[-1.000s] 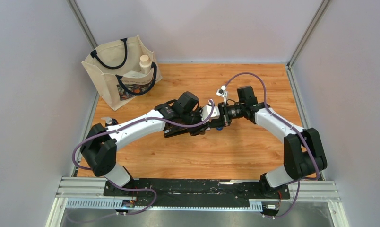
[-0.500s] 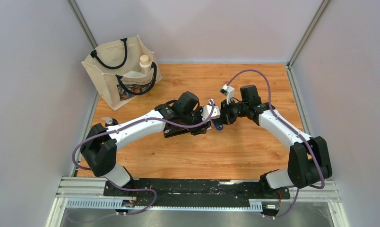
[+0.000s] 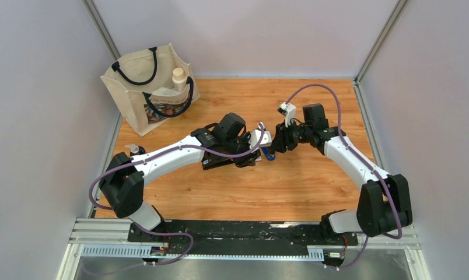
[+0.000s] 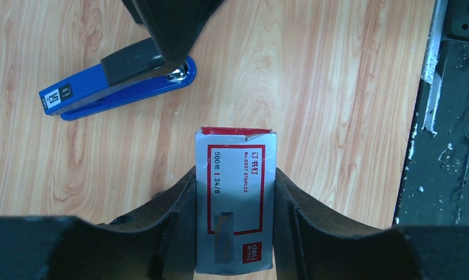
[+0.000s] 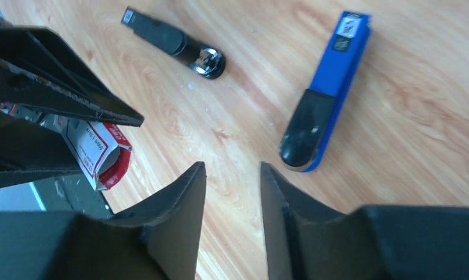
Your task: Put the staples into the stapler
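Note:
My left gripper is shut on the staples box, white with red print, and holds it above the wood. The box's far end shows a red inner edge. In the top view the box sits at the left gripper's tip mid-table. The blue stapler lies flat just beyond the box, and it also shows in the right wrist view. My right gripper is open and empty, hovering to the right of the box and above the stapler.
An all-black stapler lies on the wood near the blue one, under the left wrist in the top view. A cream tote bag with a bottle stands at the back left. Grey walls close in the table.
My right arm has drawn back to the right and turned its wrist, so its gripper is now a little apart from the box. The left arm and box have stayed put.

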### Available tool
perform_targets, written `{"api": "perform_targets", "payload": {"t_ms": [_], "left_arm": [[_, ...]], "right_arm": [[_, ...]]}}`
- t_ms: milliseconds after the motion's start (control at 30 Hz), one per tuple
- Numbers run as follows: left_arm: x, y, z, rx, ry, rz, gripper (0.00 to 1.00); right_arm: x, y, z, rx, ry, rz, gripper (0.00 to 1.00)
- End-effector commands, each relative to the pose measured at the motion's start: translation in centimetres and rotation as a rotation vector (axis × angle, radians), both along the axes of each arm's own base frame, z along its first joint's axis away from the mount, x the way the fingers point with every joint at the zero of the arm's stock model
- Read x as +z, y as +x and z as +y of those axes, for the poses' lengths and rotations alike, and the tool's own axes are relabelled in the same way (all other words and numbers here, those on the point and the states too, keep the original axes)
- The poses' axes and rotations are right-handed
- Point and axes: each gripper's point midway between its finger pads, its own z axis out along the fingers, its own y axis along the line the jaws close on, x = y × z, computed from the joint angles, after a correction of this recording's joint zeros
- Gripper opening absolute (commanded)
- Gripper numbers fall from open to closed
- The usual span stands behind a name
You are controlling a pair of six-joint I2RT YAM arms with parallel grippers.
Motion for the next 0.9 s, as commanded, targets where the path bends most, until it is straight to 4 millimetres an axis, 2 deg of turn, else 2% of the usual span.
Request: {"api": "perform_targets", "payload": {"t_ms": [0, 67, 133, 233, 267, 367, 400, 433, 667, 700, 733, 800, 833, 867], "left_arm": [[0.9, -0.9, -0.8, -0.029, -0.044, 0.028, 0.11], [0.5, -1.0, -0.9, -0.033, -0.04, 0.042, 0.11], [0.1, -1.1, -1.1, -0.034, -0.035, 0.048, 0.11], [-0.3, -1.6, -1.6, -0.045, -0.026, 0.048, 0.09], [-0.6, -1.8, -1.8, -0.051, -0.019, 0.046, 0.0], [-1.0, -2.4, -2.4, -0.066, -0.007, 0.044, 0.0], [-1.0, -2.6, -2.5, -0.071, -0.004, 0.047, 0.0], [-1.0, -2.6, -2.6, -0.07, -0.005, 0.045, 0.0], [-0.5, -2.7, -2.8, -0.073, -0.012, 0.034, 0.0], [-0.5, -2.8, -2.8, -0.077, -0.006, 0.038, 0.09], [-0.5, -2.9, -2.8, -0.078, -0.003, 0.039, 0.25], [-0.6, -2.8, -2.7, -0.073, 0.002, 0.037, 0.68], [-0.6, -2.9, -2.7, -0.073, 0.005, 0.033, 0.79], [-0.6, -2.7, -2.6, -0.069, 0.008, 0.027, 0.81]], "right_arm": [[4.2, 2.2, -2.7, -0.069, 0.007, -0.169, 0.48], [5.1, 3.5, -5.2, -0.16, -0.004, -0.196, 0.54], [5.7, 4.2, -7.1, -0.228, -0.011, -0.219, 0.55], [6.6, 4.8, -9.2, -0.305, -0.005, -0.24, 0.57], [6.7, 4.8, -9.4, -0.312, 0.003, -0.24, 0.57], [6.8, 4.7, -9.4, -0.31, 0.009, -0.245, 0.57], [6.8, 5.0, -10.4, -0.34, 0.005, -0.248, 0.57], [6.8, 5.0, -10.5, -0.343, 0.003, -0.248, 0.57], [6.1, 5.1, -10.9, -0.337, 0.006, -0.231, 0.59], [6.0, 5.1, -10.9, -0.339, 0.005, -0.226, 0.6], [5.9, 5.1, -11.0, -0.338, 0.004, -0.224, 0.61], [5.8, 5.2, -11.1, -0.341, 0.001, -0.227, 0.63], [5.9, 5.2, -11.1, -0.342, 0.001, -0.227, 0.63], [5.8, 5.2, -11.2, -0.344, 0.0, -0.225, 0.64]]}}
